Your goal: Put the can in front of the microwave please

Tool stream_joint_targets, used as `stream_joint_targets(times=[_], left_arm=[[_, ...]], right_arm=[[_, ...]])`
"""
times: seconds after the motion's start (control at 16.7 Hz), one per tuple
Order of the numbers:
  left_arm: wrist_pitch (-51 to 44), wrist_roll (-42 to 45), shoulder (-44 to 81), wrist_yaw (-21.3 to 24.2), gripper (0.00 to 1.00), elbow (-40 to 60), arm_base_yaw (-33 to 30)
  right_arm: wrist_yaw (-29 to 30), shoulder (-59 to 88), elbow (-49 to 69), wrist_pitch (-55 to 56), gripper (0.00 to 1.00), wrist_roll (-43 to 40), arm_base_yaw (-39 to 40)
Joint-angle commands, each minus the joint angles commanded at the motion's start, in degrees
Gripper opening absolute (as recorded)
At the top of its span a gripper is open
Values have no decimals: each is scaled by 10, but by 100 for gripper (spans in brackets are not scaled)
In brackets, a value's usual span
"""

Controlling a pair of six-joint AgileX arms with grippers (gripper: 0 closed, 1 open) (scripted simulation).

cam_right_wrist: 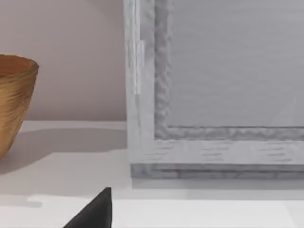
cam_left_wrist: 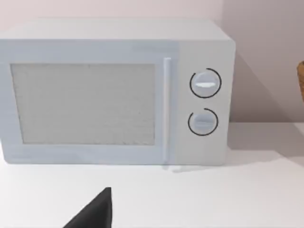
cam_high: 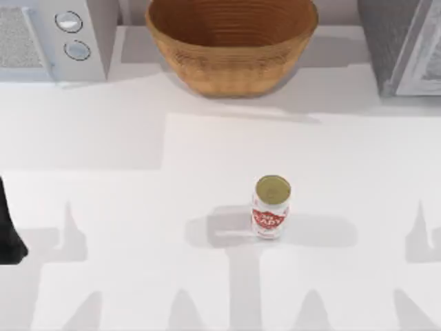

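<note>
While the can [cam_high: 271,207] stands untouched mid-worktop, no reach has begun; neither pincer's opening can be told, and the next move must carry it toward ten o'clock, before the microwave [cam_high: 52,38].

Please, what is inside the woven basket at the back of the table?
From the top view, the basket shows a bare woven inner wall and nothing lying in it. Its far part is cut off by the picture edge, so that part cannot be checked.

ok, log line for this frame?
phase: pre-grasp | can: upright, mid-table, untouched | microwave: back left, front space bare | left arm: at left edge | basket: back centre
</note>
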Motion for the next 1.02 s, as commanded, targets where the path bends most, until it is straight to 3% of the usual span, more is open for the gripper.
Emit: stream_joint_targets(times=[0.42,1.02], left_arm=[[-38,14,76,-4,100,60,-33],[-267,65,512,-19,100,429,-208]], right_arm=[[0,0,0,0,100,0,0],[0,0,0,0,100,0,0]])
